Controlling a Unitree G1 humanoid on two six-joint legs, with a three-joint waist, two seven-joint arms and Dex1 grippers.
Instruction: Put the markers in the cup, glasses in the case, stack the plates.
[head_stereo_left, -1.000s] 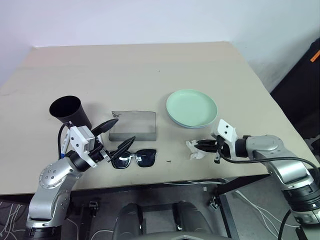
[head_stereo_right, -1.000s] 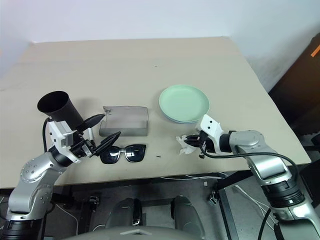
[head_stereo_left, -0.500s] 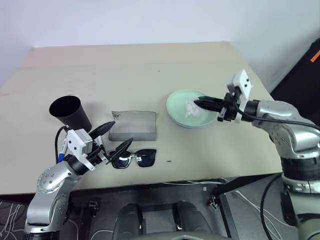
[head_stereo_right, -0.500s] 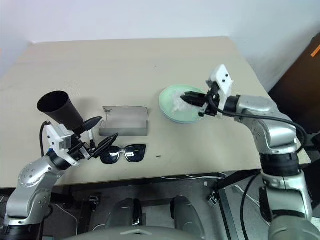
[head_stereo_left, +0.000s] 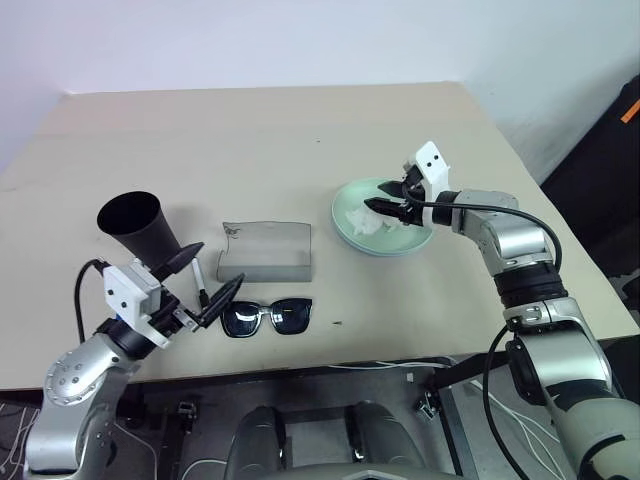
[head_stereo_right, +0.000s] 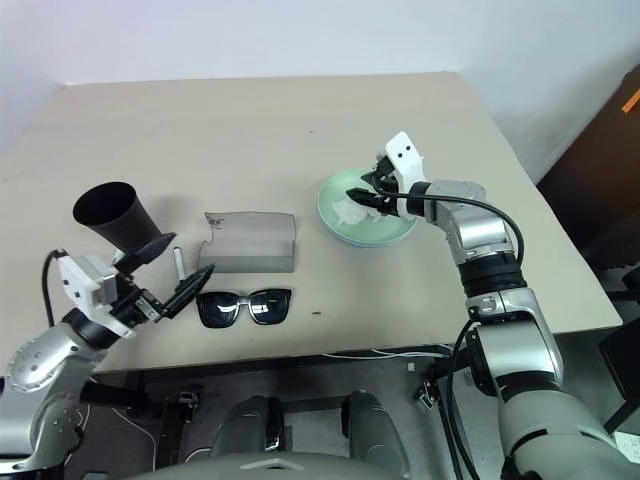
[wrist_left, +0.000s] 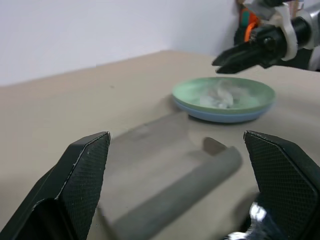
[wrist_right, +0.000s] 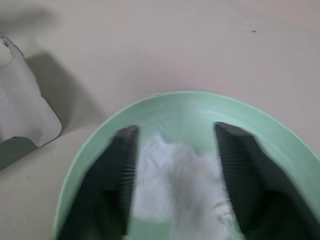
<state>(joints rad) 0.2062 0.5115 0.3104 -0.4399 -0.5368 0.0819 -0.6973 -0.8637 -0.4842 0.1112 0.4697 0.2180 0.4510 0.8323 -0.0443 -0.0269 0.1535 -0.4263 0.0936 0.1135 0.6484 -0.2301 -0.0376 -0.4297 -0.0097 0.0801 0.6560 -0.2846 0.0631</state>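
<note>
The black cup (head_stereo_left: 135, 225) stands at the table's left. To its right, the grey case (head_stereo_left: 265, 252) lies beside it, with the black glasses (head_stereo_left: 268, 317) in front of the case. A white marker (head_stereo_left: 197, 275) lies between the cup and the case. The mint green plate (head_stereo_left: 410, 238) sits on the light blue plate (wrist_left: 220, 116), and a crumpled white tissue (head_stereo_left: 370, 222) lies in it. My right gripper (head_stereo_left: 381, 197) hovers open over the tissue, its fingers (wrist_right: 117, 175) on either side of it. My left gripper (head_stereo_left: 220, 265) stands open near the marker, holding nothing.
The tan table (head_stereo_left: 250, 140) stretches bare behind the objects. Its front edge runs just before the glasses, and its right edge lies close past the plates. A dark object (head_stereo_left: 628, 110) stands beyond the right edge.
My right gripper carried the tissue from the table's front up onto the plates and opened over it. My left arm drew back to the left, uncovering the marker.
</note>
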